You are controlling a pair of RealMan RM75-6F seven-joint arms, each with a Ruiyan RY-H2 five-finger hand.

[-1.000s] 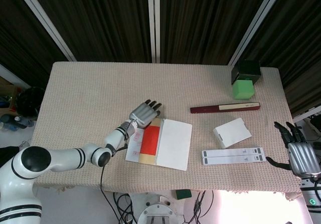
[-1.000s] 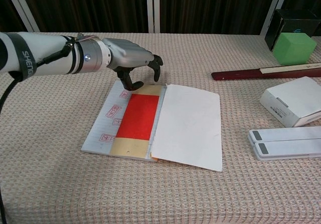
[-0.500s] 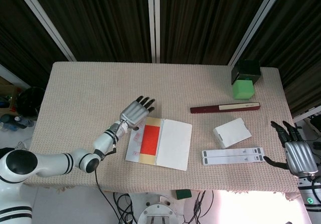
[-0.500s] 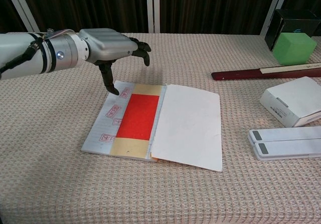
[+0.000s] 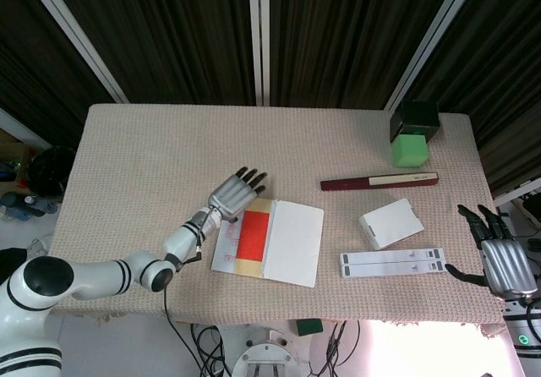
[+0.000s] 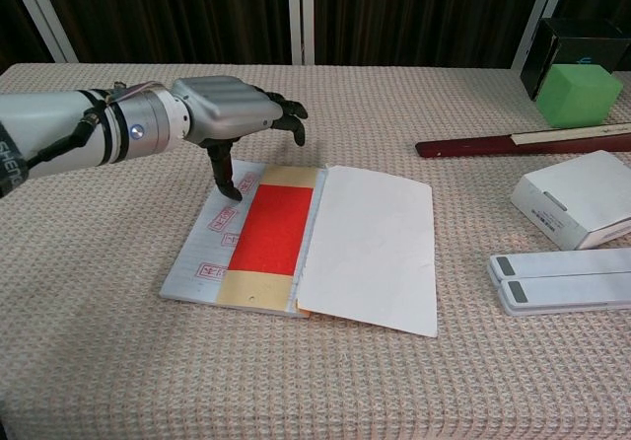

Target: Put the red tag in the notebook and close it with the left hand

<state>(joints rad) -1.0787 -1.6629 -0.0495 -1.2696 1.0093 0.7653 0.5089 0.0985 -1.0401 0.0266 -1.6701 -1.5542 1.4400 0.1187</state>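
Observation:
The notebook (image 5: 300,246) (image 6: 377,253) lies open near the table's front edge. Its right page is blank white and its left page (image 6: 209,253) carries red stamps. The red tag (image 5: 253,235) (image 6: 273,229) lies flat on a tan strip along the spine, on the left half. My left hand (image 5: 235,193) (image 6: 232,112) hovers over the notebook's far left corner, fingers spread and holding nothing. Its thumb (image 6: 227,176) points down at the stamped page. My right hand (image 5: 505,260) is at the table's front right edge, fingers apart and empty; it shows only in the head view.
A green cube (image 5: 411,150) (image 6: 578,95) and a black box (image 5: 418,118) stand at the back right. A dark red ruler (image 5: 379,181) (image 6: 523,143), a white box (image 5: 390,223) (image 6: 577,199) and a flat white pair of strips (image 5: 394,263) (image 6: 562,279) lie right of the notebook.
My left hand drew back left off the tag and opened, then came down a little with its thumb over the stamped page. The tag and notebook stayed put.

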